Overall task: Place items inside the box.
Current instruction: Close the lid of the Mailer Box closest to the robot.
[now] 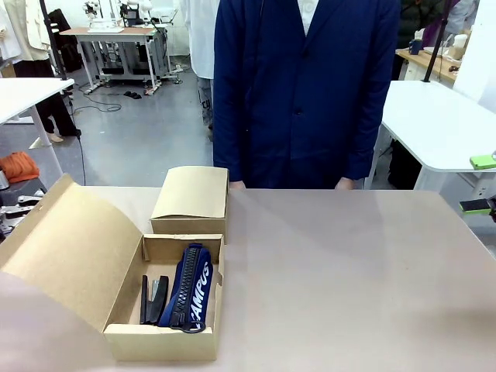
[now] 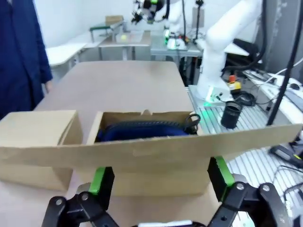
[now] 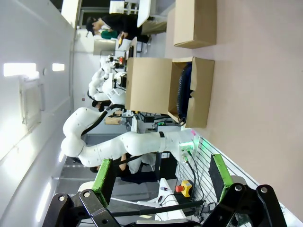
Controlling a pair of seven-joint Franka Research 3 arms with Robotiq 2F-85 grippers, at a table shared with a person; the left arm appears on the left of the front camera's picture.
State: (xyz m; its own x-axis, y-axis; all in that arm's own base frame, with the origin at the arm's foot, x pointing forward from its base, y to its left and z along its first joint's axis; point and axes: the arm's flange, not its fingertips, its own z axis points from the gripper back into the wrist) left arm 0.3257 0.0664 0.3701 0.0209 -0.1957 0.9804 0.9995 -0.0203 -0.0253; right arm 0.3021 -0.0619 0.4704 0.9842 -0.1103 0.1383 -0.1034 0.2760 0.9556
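An open cardboard box (image 1: 163, 341) sits at the table's near left, its lid (image 1: 70, 248) folded out to the left. Inside lie a long navy zip pouch (image 1: 190, 287) with white lettering and, to its left, a black stapler (image 1: 153, 298). My left gripper (image 2: 161, 177) is open, close behind the raised lid (image 2: 142, 151); past the lid I see the pouch (image 2: 142, 130). My right gripper (image 3: 161, 172) is open and holds nothing. It is well off from the box (image 3: 199, 90), where the pouch's edge (image 3: 182, 90) shows.
A smaller closed cardboard box (image 1: 191, 198) stands right behind the open one. A person in a navy coat stands at the far edge with a hand (image 1: 346, 184) near the table. The right half of the tabletop (image 1: 349, 279) is bare.
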